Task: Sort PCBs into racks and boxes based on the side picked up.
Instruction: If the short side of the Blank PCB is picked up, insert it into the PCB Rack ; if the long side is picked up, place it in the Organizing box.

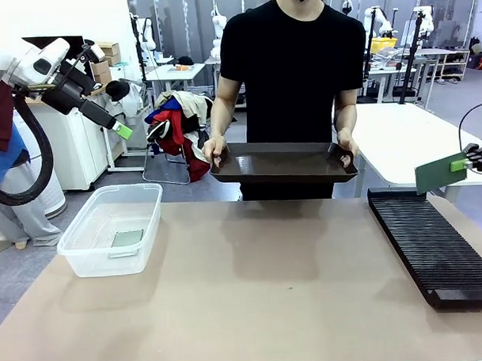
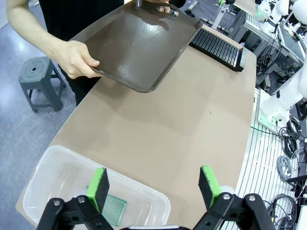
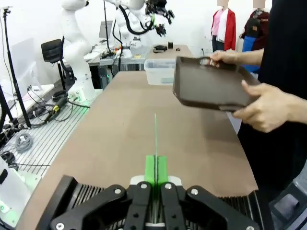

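Pinching a green PCB (image 1: 441,173) edge-on between pressed-together pads, right tool (image 1: 467,164) hovering above the far right corner of the bench (image 1: 268,282), just over the far end of the long black slotted rack (image 1: 433,245). Seen from the right wrist, showing the board (image 3: 155,139) as a thin upright line rising from the green pads (image 3: 156,170), rack slots (image 3: 91,194) lying directly below. Lying along the right edge of the bench, that rack, running from the far corner toward the near corner.

Hanging high off the far left corner, left tool (image 1: 122,128), fingers spread wide and holding nothing. From the left wrist, green fingertips (image 2: 100,186) standing well apart above the clear plastic box (image 2: 53,172). Sitting near the left edge of the bench, that box (image 1: 112,232), with a second PCB (image 1: 126,237) lying flat on its floor; in the wrist view the same board (image 2: 114,211) showing a fine dotted grid.

Standing at the far edge, a person in a black shirt, holding a dark brown tray (image 1: 284,161) level in both hands (image 1: 214,150), above the bench and not touching it.
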Controlling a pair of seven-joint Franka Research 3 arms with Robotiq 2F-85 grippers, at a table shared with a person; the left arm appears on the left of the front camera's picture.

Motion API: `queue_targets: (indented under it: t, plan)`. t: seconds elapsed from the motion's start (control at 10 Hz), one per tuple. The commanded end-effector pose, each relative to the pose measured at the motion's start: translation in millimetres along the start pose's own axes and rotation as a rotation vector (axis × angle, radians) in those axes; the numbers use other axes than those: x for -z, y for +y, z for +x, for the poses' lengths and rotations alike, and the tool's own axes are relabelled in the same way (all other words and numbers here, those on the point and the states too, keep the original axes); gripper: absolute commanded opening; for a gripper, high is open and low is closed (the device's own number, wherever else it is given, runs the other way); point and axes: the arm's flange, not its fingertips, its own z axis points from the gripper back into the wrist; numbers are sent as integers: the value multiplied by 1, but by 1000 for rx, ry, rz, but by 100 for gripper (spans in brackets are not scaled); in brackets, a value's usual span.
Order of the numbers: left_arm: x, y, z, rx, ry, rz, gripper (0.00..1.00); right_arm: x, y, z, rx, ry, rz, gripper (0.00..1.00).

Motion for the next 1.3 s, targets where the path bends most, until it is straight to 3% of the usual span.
queue_targets:
  t: [0.0, 0.7, 1.2]
  plan:
    - [0, 0, -1, 10, 1, -6, 100, -1, -8, -14, -8, 48, 28, 2]
    - [0, 0, -1, 10, 1, -6, 100, 16, -29, -77, 114, 155, 42, 2]
    - [0, 0, -1, 10, 1, -6, 100, 18, -25, -82, 106, 141, 34, 2]
